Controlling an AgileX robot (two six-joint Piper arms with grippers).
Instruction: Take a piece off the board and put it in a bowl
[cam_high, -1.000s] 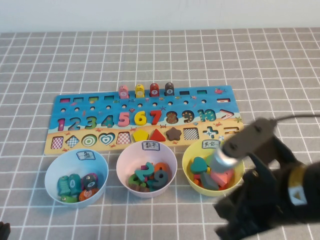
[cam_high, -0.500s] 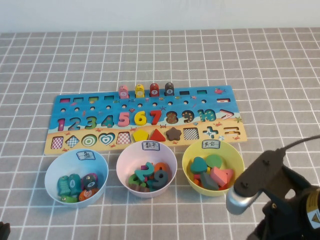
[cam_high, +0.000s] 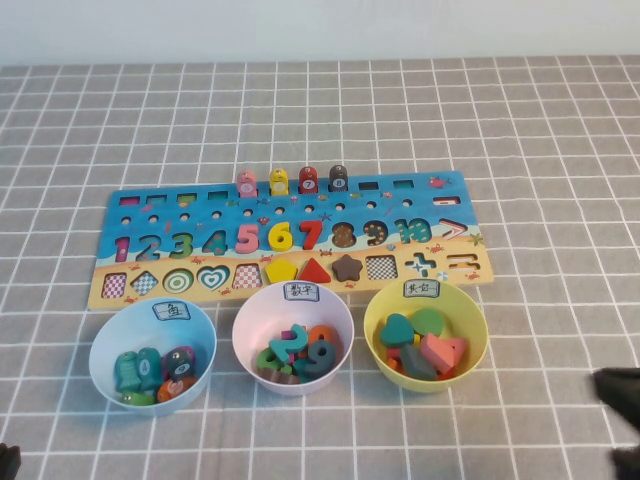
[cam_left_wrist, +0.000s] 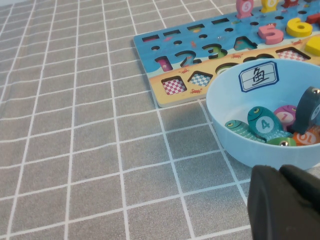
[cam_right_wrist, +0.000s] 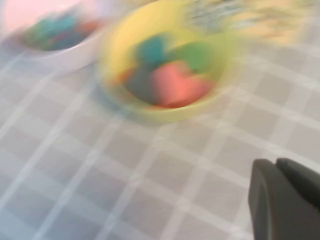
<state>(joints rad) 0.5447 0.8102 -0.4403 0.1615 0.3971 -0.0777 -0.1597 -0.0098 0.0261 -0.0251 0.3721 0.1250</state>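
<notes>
The blue board (cam_high: 440, 200) lies across the middle of the table. Raised numerals 5, 6 and 7 stand on it, and its 8 place (cam_high: 343, 236) looks flat and brownish. The pink bowl (cam_high: 242, 322) sits in front of the board's centre and holds several numerals. A dark brown piece (cam_high: 268, 363) lies at the bowl's near left, its shape unclear. My right gripper (cam_right_wrist: 275, 162) is shut and empty, low over the cloth near the yellow bowl; only a dark edge of it (cam_high: 620, 385) shows at the near right. My left gripper (cam_left_wrist: 277, 170) is shut and empty beside the light blue bowl.
A light blue bowl (cam_high: 100, 350) of fish pieces stands left of the pink one. A yellow bowl (cam_high: 375, 320) of shape pieces stands to its right. Several pegs (cam_high: 293, 181) stand along the board's far edge. A grey checked cloth covers the table.
My right arm has drawn back from over the yellow bowl toward the near right corner, almost leaving the high view. Board, bowls and pieces have not moved.
</notes>
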